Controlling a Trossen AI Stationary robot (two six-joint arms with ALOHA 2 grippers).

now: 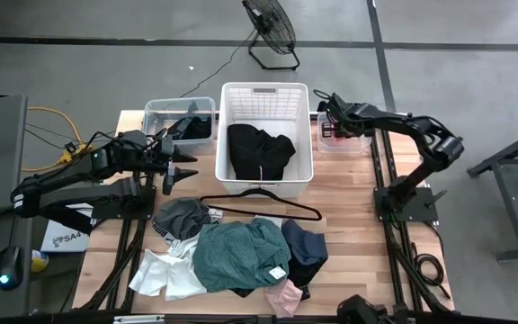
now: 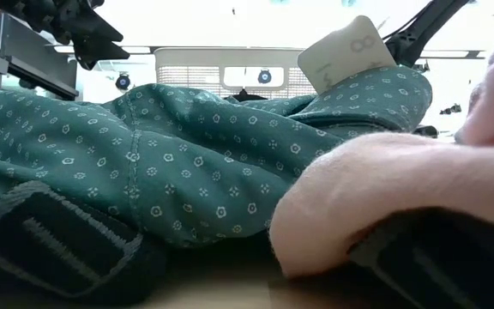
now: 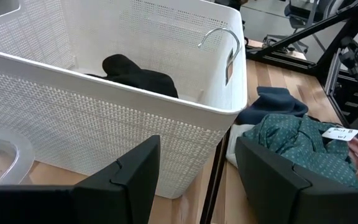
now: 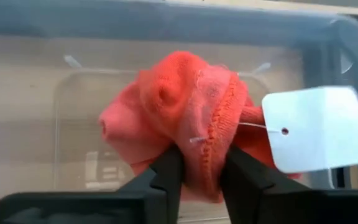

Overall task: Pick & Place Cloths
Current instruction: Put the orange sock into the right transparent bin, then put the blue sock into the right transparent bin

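Note:
A heap of cloths lies on the near part of the table: a large teal-green patterned one [image 1: 239, 256], grey [image 1: 182, 216], white [image 1: 167, 275], navy [image 1: 304, 243] and pink [image 1: 286, 295]. A black cloth [image 1: 259, 149] lies in the white basket [image 1: 226, 135]. My left gripper [image 1: 187, 167] hovers open just left of the basket, touching nothing. My right gripper [image 1: 346, 131] is over a clear bin [image 1: 353, 144] right of the basket, shut on a coral-pink cloth [image 4: 179, 106] with a white tag [image 4: 319, 127]. My right gripper pinches the coral-pink cloth between its two fingers [image 4: 166, 171] at a bunched fold beside its ribbed hem [image 4: 219, 134]. The cloth bulges out past the fingertips inside the clear bin. Whether it rests on the bin's floor or hangs free, I cannot tell.
A thin black wire hanger [image 1: 259, 203] lies between the basket and the heap, its hook [image 3: 219, 34] against the basket wall. A second clear bin [image 1: 165, 112] with dark cloth stands left of the basket. A fan [image 1: 271, 27] stands on the floor beyond the table.

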